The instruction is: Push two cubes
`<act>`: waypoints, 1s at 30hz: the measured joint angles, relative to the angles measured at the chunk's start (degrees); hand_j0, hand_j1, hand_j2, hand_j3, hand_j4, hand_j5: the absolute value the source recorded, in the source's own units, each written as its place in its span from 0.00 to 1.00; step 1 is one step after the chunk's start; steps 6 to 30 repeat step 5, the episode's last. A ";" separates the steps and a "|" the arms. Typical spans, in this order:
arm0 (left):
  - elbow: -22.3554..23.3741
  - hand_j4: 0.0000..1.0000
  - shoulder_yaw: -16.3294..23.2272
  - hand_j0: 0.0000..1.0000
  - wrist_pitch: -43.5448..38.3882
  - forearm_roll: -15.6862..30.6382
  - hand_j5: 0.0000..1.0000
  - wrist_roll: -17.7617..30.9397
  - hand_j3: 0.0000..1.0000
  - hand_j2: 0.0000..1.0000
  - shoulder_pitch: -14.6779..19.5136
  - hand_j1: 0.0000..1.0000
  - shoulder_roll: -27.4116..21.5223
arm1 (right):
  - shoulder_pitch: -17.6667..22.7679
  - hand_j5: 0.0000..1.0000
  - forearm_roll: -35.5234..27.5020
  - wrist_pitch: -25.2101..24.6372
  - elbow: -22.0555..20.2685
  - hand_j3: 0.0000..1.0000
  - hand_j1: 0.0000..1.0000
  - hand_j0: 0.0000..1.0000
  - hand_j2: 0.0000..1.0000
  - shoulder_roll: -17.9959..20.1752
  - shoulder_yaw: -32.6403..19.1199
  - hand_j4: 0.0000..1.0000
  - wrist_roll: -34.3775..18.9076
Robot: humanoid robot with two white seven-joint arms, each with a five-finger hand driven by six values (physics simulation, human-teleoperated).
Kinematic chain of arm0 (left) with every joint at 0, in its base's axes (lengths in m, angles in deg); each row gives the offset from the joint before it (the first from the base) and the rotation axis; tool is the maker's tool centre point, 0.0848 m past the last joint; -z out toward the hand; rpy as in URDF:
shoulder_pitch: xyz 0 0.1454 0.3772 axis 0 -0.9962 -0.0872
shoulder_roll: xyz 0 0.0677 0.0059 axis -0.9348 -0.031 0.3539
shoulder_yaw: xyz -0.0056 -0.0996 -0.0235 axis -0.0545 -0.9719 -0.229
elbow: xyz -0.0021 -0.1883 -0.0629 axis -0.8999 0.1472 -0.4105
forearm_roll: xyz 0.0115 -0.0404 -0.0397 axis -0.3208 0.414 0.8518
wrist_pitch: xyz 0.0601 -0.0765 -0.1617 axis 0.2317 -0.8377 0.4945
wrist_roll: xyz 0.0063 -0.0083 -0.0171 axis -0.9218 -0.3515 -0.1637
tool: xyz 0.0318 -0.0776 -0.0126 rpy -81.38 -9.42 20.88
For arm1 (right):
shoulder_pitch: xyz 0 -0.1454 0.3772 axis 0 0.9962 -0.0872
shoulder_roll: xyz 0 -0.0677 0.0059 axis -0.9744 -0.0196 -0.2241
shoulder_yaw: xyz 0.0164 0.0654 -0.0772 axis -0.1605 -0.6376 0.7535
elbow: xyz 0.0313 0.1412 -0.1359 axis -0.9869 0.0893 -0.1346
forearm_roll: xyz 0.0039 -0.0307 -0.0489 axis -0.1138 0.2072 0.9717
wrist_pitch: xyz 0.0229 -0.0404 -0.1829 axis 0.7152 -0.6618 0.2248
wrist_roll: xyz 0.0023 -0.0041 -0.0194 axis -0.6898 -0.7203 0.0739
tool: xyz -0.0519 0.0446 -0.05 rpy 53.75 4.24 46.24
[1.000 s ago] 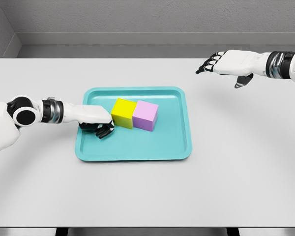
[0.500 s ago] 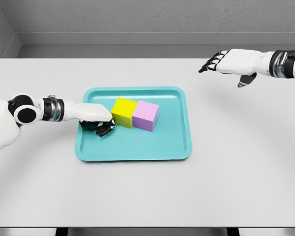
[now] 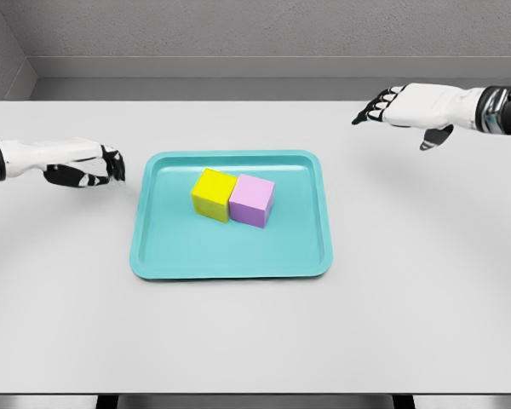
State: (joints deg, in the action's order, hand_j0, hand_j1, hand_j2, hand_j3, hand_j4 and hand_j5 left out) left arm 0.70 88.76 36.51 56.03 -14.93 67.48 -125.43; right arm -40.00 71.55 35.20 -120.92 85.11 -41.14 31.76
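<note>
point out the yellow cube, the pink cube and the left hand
yellow cube (image 3: pixel 211 192), head view, on its top face
pink cube (image 3: pixel 254 198), head view, on its top face
left hand (image 3: pixel 83 166), head view, on the knuckles and palm

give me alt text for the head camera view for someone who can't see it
A yellow cube and a pink cube sit touching in a teal tray on a white table. The left hand and right hand hover clear of the tray.

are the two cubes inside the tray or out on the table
Inside. The yellow cube and pink cube sit touching side by side on the floor of the teal tray, within its rim, and neither hand touches them.
</note>
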 measured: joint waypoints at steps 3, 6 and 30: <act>3.27 1.00 -1.59 1.00 -0.48 -0.64 1.00 -0.86 1.00 1.00 0.09 1.00 -0.29 | 0.09 1.00 -0.01 0.00 -0.09 1.00 1.00 1.00 1.00 0.06 0.00 1.00 0.00; 4.23 1.00 -2.03 1.00 -0.61 -0.80 1.00 -1.10 1.00 1.00 0.00 1.00 -0.37 | 0.09 1.00 -0.01 0.00 -0.12 1.00 1.00 1.00 1.00 0.17 0.00 1.00 0.00; 4.23 1.00 -2.03 1.00 -0.61 -0.80 1.00 -1.10 1.00 1.00 0.00 1.00 -0.37 | 0.09 1.00 -0.01 0.00 -0.12 1.00 1.00 1.00 1.00 0.17 0.00 1.00 0.00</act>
